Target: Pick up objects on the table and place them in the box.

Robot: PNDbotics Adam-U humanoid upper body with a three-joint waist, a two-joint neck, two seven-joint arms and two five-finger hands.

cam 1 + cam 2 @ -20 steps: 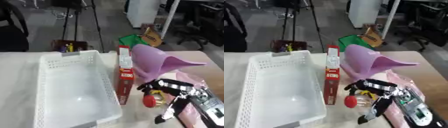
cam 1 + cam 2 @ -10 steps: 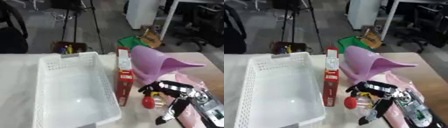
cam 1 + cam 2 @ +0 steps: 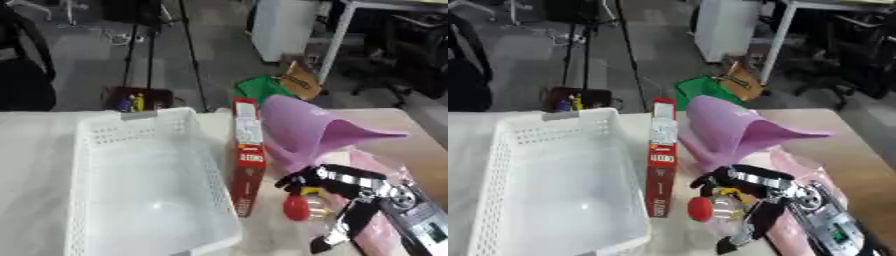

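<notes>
I had my right hand [image 3: 750, 192] low over the tabletop [image 3: 35, 145], its fingers curled down around a small clear bottle with a red cap [image 3: 710, 209]; through the blur I think they were holding it up off the table. The bottle was beside a long red cardboard carton [image 3: 247, 162] standing on edge against the empty white perforated plastic basket [image 3: 96, 165]. A lilac plastic funnel [image 3: 315, 130] lay tipped just behind my hand.

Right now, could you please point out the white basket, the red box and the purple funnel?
white basket [image 3: 87, 165], left eye view, on its left wall.
red box [image 3: 248, 160], left eye view, on its upper face.
purple funnel [image 3: 724, 127], right eye view, on its wide cone.
</notes>
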